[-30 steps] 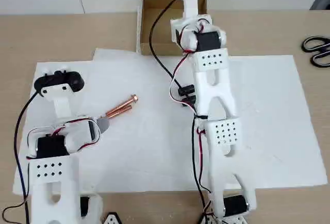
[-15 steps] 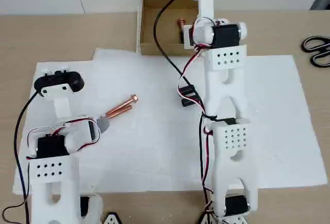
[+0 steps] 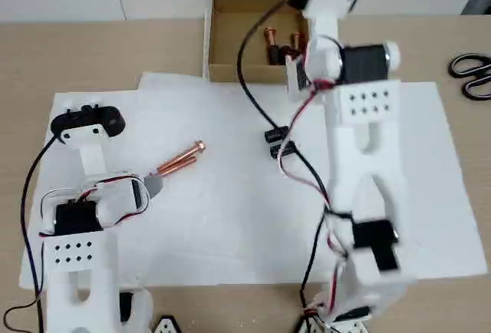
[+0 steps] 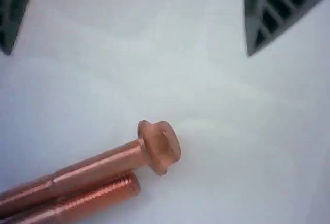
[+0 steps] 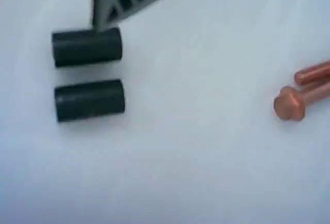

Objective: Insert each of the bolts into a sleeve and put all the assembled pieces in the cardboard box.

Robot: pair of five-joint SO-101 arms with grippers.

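Well, left tool [image 4: 129, 51] gapes apart by two touching bolts [image 4: 93, 164]; it could pinch both or roll one. Right tool [image 3: 295, 68]: can't tell.

The bolts [image 4: 93, 165] are gleaming as glossy, coppery metal, one showing a threaded end. The sleeves [image 5: 88, 100] are looking like smooth, matt black plastic. The sheet [image 3: 230, 218] is appearing white and foam-like, the box [image 3: 234, 41] is showing matt brown cardboard, and the table [image 3: 115, 49] is showing pale wood grain.

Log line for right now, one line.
box: pieces inside | foam: two bolts, two sleeves loose | left gripper: open, by bolts | right arm: near box
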